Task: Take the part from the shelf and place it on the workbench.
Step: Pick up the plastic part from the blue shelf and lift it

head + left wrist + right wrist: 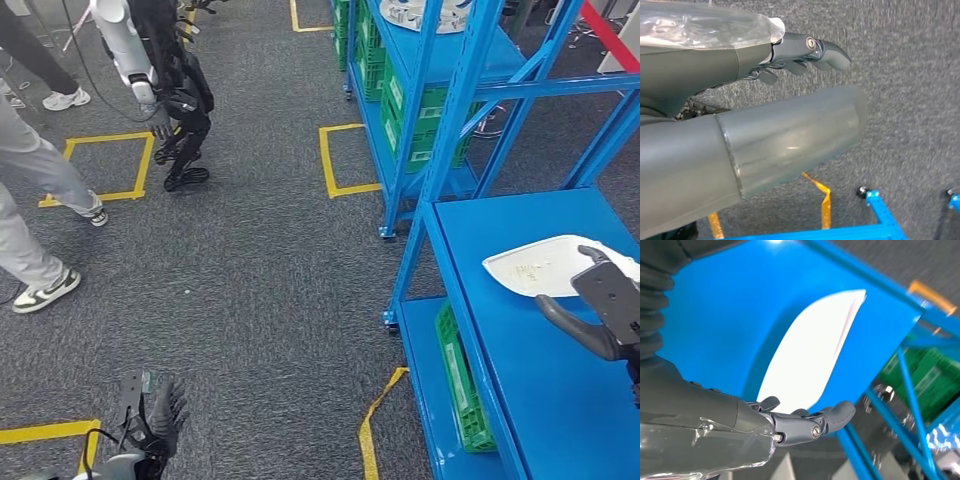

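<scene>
A flat white part [540, 266] lies on the blue shelf board [558, 390] at the right; in the right wrist view the same white part [817, 355] lies beyond my fingers [810, 422]. My right hand [600, 305] hovers just in front of the part, fingers apart, holding nothing and apart from it. My left hand [155, 415] hangs low over the grey carpet at the lower left, fingers spread and empty; in the left wrist view its fingers [810, 52] point out over the carpet.
Blue shelf racks [423, 120] with green crates [460, 385] line the right side. A second robot [162, 80] and a person's legs [38, 200] are at the upper left. Yellow tape squares [343, 160] mark the grey carpet.
</scene>
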Action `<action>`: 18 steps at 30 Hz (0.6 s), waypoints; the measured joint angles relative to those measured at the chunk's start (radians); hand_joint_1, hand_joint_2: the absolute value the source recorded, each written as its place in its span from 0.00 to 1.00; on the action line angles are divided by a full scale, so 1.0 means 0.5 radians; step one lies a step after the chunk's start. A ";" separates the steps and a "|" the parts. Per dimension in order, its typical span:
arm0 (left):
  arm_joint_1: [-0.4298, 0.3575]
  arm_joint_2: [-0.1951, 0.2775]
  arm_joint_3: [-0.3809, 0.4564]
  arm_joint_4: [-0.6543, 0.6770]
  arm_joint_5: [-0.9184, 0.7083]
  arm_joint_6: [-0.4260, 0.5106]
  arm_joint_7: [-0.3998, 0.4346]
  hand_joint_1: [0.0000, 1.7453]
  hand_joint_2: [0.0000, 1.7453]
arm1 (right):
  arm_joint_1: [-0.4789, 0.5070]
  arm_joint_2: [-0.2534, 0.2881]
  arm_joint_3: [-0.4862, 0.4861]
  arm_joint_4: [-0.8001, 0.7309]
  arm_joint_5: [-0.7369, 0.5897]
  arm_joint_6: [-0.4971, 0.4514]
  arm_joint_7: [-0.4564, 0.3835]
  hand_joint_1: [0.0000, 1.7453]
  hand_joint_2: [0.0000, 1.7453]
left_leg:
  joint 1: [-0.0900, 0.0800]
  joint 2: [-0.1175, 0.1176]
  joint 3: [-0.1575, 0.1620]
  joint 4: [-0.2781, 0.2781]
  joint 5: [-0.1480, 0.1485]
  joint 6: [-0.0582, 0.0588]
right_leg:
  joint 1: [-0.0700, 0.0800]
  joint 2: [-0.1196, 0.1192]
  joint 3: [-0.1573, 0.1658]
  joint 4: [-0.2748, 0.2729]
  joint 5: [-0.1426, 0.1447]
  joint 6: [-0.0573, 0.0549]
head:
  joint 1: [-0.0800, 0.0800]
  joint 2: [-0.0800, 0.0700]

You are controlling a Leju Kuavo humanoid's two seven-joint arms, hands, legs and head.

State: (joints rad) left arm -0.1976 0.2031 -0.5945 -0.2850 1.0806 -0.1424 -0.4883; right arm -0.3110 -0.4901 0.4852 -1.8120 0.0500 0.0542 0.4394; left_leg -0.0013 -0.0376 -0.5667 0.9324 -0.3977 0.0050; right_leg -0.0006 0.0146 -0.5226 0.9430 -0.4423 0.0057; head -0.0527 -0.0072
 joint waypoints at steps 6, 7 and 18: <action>0.041 0.022 0.066 0.000 0.038 -0.017 -0.039 0.00 0.00 | -0.213 -0.273 0.033 -0.160 0.273 0.286 0.235 0.00 1.00 | -0.005 0.000 0.000 0.001 0.000 0.001 | -0.005 -0.001 0.001 0.000 0.001 0.001 | 0.000 0.000; 0.047 0.025 0.076 0.000 0.042 -0.021 -0.042 0.00 0.00 | -0.239 -0.318 0.039 -0.181 0.296 0.357 0.263 0.00 1.00 | -0.005 0.000 0.000 0.001 0.000 0.001 | -0.006 -0.001 0.001 -0.001 0.001 0.002 | 0.000 0.000; 0.072 0.044 0.146 0.001 0.066 -0.042 -0.046 0.00 0.00 | -0.313 -0.623 0.038 -0.248 0.181 0.606 0.321 0.00 1.00 | -0.007 -0.002 0.000 0.001 0.000 0.001 | -0.013 -0.003 0.002 -0.001 0.001 0.003 | 0.000 0.000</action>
State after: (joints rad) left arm -0.1616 0.2251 -0.5217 -0.2846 1.1136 -0.1633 -0.5113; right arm -0.4673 -0.8015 0.5043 -1.9361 0.1403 0.3575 0.6000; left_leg -0.0048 -0.0384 -0.5667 0.9332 -0.3979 0.0056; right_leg -0.0070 0.0131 -0.5216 0.9424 -0.4416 0.0071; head -0.0529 -0.0072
